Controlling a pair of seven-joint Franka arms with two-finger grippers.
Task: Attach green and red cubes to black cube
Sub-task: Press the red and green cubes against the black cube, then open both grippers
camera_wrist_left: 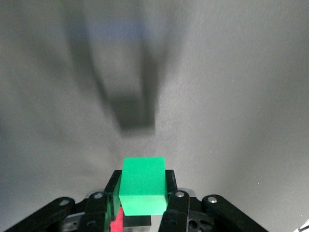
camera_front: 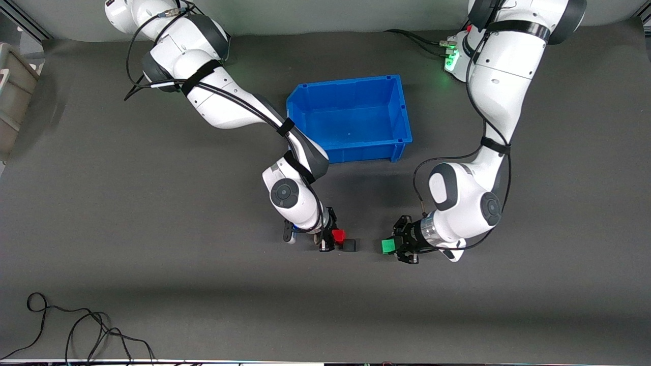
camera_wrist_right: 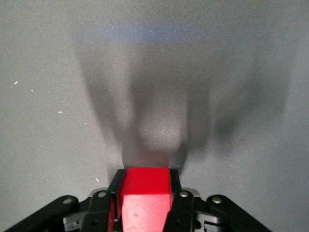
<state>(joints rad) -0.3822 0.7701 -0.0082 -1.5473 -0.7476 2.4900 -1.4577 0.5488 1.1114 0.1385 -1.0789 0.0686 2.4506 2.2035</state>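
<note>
My right gripper is shut on the red cube, which fills the space between its fingers in the right wrist view. The black cube sits right against the red cube, on the side toward the left arm's end. It shows in the left wrist view, and I cannot tell whether it rests on the table. My left gripper is shut on the green cube, also seen in the left wrist view. A small gap separates the green and black cubes.
A blue bin stands on the dark grey table, farther from the front camera than both grippers. A black cable lies near the front edge at the right arm's end. A grey container stands at that end's edge.
</note>
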